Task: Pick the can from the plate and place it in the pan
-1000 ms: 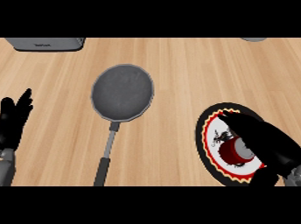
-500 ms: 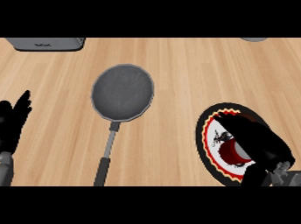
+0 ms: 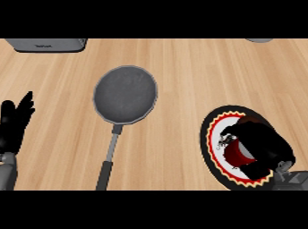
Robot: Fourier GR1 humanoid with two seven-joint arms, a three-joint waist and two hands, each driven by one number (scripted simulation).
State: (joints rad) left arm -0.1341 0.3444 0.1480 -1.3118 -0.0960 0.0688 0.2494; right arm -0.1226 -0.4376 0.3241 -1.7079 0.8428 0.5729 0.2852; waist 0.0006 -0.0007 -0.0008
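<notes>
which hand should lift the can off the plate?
Right. The right hand is already curled round the can on the plate; the left hand rests open at the left edge.

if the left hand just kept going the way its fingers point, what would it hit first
Probably the grey appliance. The left hand rests open at the view's left edge, fingers pointing up the picture toward the grey appliance at the far edge. The pan lies well off to its right, though depth is unclear.
</notes>
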